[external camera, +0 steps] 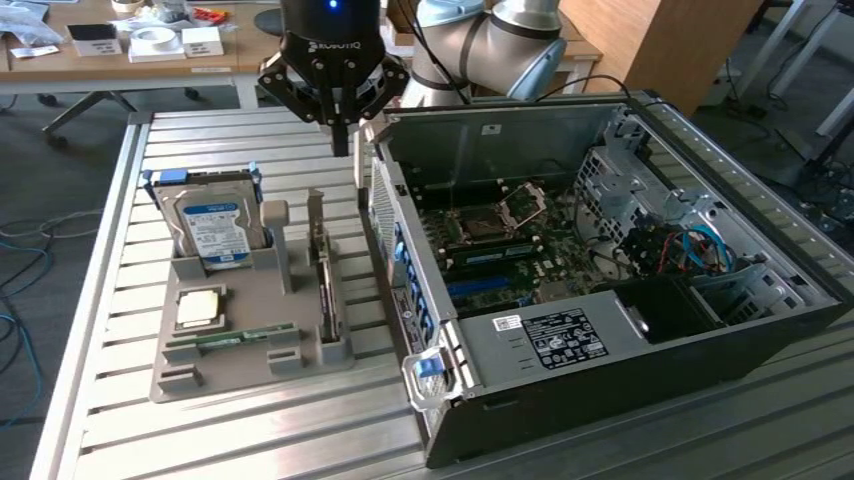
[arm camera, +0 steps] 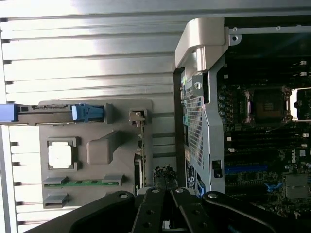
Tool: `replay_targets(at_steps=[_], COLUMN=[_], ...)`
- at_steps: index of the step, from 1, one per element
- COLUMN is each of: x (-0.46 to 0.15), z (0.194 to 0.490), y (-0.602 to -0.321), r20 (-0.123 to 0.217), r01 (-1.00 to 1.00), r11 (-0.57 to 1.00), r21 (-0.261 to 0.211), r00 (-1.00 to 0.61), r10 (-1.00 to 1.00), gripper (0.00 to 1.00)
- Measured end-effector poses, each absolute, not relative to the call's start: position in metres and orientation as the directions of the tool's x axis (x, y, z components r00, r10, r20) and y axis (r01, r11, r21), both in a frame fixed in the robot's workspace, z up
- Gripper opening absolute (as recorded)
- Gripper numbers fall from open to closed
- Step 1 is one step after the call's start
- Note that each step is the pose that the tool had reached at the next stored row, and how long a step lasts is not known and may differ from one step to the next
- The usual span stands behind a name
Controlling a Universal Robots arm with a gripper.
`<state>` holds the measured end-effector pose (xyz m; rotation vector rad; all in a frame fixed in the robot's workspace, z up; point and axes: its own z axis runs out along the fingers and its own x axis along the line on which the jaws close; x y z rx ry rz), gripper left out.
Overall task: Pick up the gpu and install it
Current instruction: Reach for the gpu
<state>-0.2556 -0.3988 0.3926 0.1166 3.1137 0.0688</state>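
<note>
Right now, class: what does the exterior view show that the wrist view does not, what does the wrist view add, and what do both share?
Exterior view adds: the hard drive's blue-white label, the grey power supply box, wooden desks. Wrist view adds: the perforated silver rear panel from overhead. Shared: the shut black gripper, the thin dark gpu standing in the grey holder.

"ROBOTIQ" brand on tool (external camera: pixel 340 138); HDD label (external camera: pixel 214 232) txt too small to read.
</note>
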Motion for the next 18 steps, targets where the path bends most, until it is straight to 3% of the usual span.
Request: replay_targets(at_steps=[18], x=[-0.268], z=[0.392], y=[-0.399], r20=[-0.023], r01=[0.074], r11=[0.996], r21=[0.045], r00=[-0.997], r10=[0.075], gripper=[0.11])
